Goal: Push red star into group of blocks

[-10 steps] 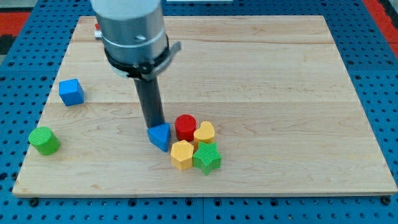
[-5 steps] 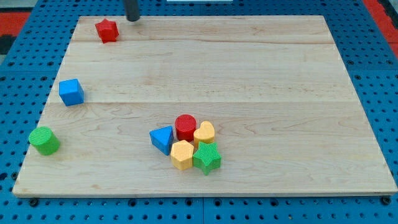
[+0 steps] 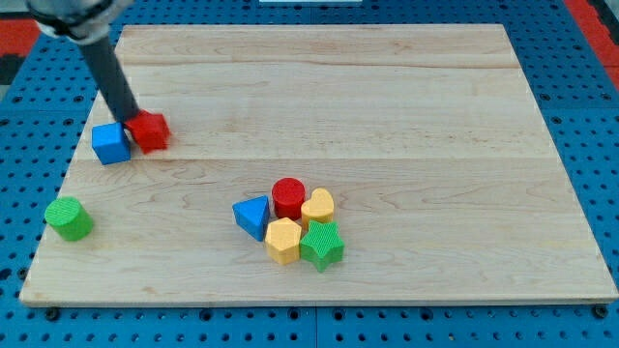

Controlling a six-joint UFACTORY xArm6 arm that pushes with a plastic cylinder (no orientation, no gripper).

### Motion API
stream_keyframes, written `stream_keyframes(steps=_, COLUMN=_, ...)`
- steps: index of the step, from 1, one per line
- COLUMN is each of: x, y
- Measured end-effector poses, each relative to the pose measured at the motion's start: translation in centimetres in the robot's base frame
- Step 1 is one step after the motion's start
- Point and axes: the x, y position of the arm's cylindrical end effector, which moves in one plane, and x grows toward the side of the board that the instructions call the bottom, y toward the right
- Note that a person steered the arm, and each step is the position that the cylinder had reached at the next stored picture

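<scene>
Red star (image 3: 149, 130) sits left-centre on the surface (image 3: 406, 116), touching the blue cube (image 3: 111, 143). My tip (image 3: 130, 117) presses its upper-left edge; no claw here, just a rod. Mid-push. Next: drive it down-right toward the group around the red cylinder (image 3: 288, 197), well apart.

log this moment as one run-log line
tip at red star's upper left | star touching blue cube | group lower right, apart | push not done
</scene>
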Motion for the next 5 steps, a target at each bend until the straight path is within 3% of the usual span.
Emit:
stream_keyframes(steps=2, x=8.6, y=12.0)
stream_keyframes(steps=3, x=9.2, y=10.3)
stream_keyframes(steps=5, x=10.8, y=0.6)
